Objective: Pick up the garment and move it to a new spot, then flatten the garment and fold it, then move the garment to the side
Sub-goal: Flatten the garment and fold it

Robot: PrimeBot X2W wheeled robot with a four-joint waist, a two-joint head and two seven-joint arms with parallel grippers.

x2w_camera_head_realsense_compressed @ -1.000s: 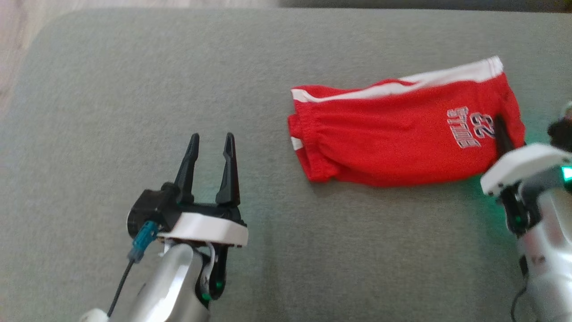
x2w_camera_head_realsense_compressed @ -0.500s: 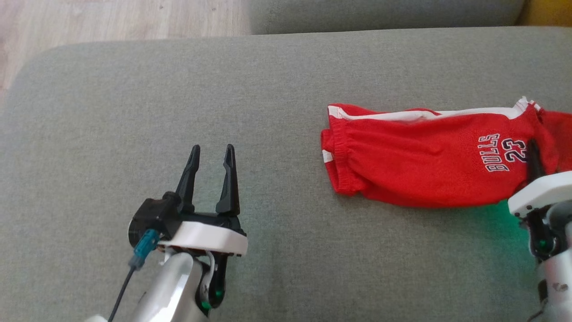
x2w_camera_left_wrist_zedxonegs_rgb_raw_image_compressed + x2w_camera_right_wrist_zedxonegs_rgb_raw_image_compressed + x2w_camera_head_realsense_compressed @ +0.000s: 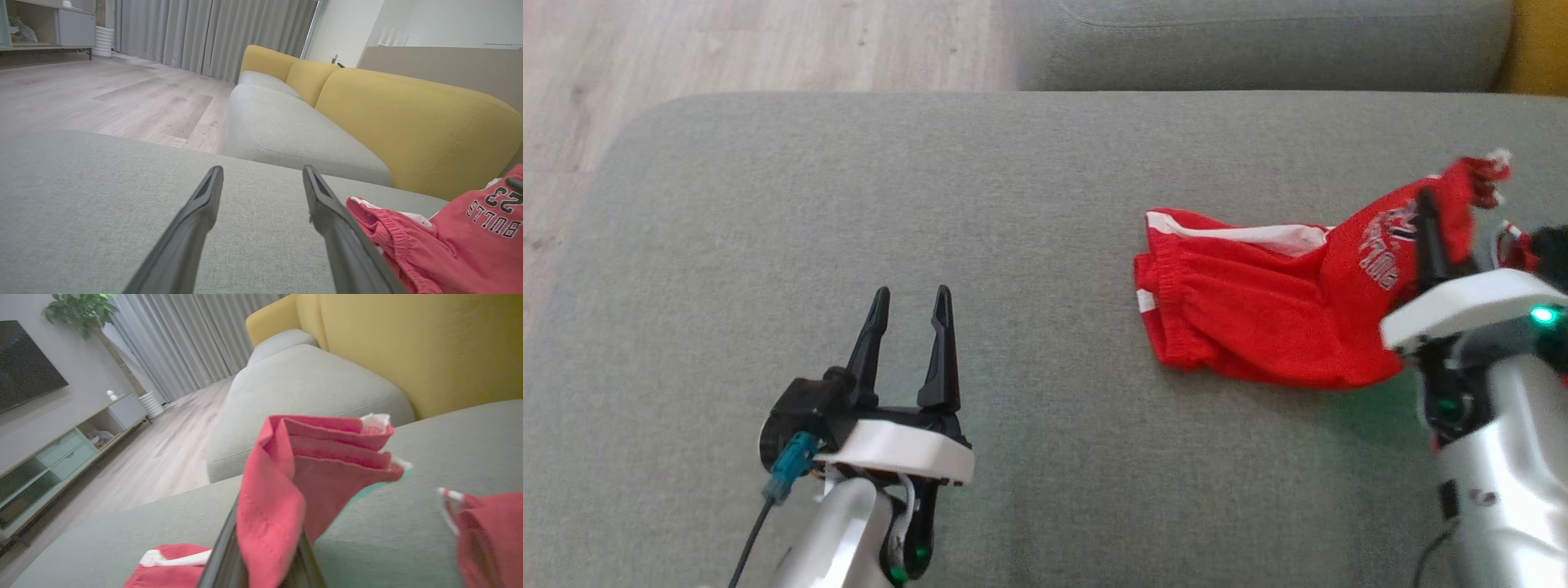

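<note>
The garment [image 3: 1258, 327] is a pair of red shorts with white stripes and "BULLS 23" print, lying on the grey cushion [image 3: 1013, 204] at the right. My right gripper [image 3: 1425, 216] is shut on the garment's right end and holds that end raised off the cushion. In the right wrist view the red cloth [image 3: 294, 477] drapes over my closed fingers. The waistband end still rests on the cushion. My left gripper [image 3: 908, 298] stands open over bare cushion, well left of the garment. The left wrist view has the garment [image 3: 449, 241] at its lower right.
Wooden floor [image 3: 727, 49] lies beyond the cushion's rounded far-left corner. Another grey seat [image 3: 1258, 41] and a yellow sofa back [image 3: 408, 122] stand behind. A TV unit [image 3: 61, 457] is across the room.
My right gripper has lifted the garment's right end up off the cushion, bunching the cloth. The head view has shifted, showing more floor. The left gripper has stayed still and open.
</note>
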